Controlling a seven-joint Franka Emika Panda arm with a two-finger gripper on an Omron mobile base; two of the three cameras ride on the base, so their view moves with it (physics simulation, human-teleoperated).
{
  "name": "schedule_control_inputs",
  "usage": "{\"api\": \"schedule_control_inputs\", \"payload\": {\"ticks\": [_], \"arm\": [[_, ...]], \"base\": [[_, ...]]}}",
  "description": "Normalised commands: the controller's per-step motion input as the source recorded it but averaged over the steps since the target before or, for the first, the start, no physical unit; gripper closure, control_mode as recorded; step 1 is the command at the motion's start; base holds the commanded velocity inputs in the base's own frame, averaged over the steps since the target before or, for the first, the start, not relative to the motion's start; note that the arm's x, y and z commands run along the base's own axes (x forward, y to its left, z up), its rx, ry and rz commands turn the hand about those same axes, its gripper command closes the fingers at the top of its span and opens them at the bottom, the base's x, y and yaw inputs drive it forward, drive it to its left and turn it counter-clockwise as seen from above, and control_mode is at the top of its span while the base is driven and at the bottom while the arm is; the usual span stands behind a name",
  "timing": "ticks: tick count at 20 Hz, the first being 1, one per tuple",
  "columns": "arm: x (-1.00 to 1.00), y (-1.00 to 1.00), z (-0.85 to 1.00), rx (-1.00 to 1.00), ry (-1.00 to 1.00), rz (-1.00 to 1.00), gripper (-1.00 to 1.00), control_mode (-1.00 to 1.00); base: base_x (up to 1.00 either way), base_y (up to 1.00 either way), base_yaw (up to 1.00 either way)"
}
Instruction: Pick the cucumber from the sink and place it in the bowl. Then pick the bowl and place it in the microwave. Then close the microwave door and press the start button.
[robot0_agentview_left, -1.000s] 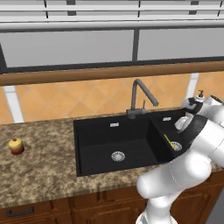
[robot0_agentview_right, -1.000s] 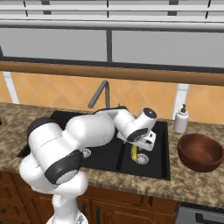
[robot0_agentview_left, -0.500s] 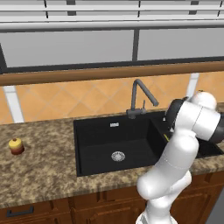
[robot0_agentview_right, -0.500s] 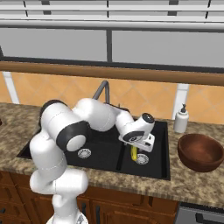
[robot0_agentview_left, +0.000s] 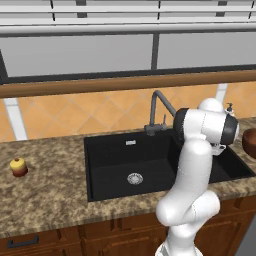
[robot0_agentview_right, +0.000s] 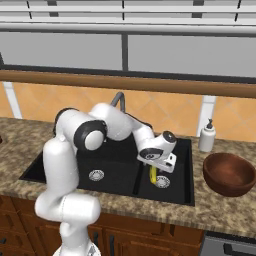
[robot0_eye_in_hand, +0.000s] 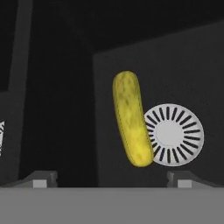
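The yellow-green cucumber (robot0_eye_in_hand: 131, 118) lies on the floor of the black sink's (robot0_agentview_right: 182, 192) right basin, its end touching the round silver drain (robot0_eye_in_hand: 174, 134). My gripper (robot0_eye_in_hand: 113, 179) hangs open just above it, and the cucumber's near end sits below and just ahead of the spread fingertips (robot0_eye_in_hand: 41, 178) without touching them. From the right base view the gripper (robot0_agentview_right: 153, 169) reaches down into the basin over the cucumber (robot0_agentview_right: 153, 175). The dark-brown wooden bowl (robot0_agentview_right: 229, 172) stands empty on the counter to the sink's right, also seen as the bowl (robot0_agentview_left: 250, 142). The microwave is out of view.
The grey faucet (robot0_agentview_left: 159, 107) rises behind the sink. A white soap dispenser (robot0_agentview_right: 207, 136) stands at the back between sink and bowl. A round yellow-and-red fruit (robot0_agentview_left: 19, 166) sits far left on the granite counter (robot0_agentview_left: 45, 200). A divider separates the two basins.
The arm's upper links have swung round toward the left of the sink. The open gripper has stayed over the cucumber in the right basin, which has not moved.
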Motion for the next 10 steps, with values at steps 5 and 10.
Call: {"api": "schedule_control_inputs", "payload": {"ticks": [5, 10], "arm": [[0.28, 0.00, -0.35, 0.00, 0.00, -0.02, -1.00, -1.00], [0.26, 0.00, -0.40, 0.00, 0.00, -0.01, -1.00, -1.00]], "base": [[0.00, 0.00, 0.00], [0.00, 0.00, 0.00]]}}
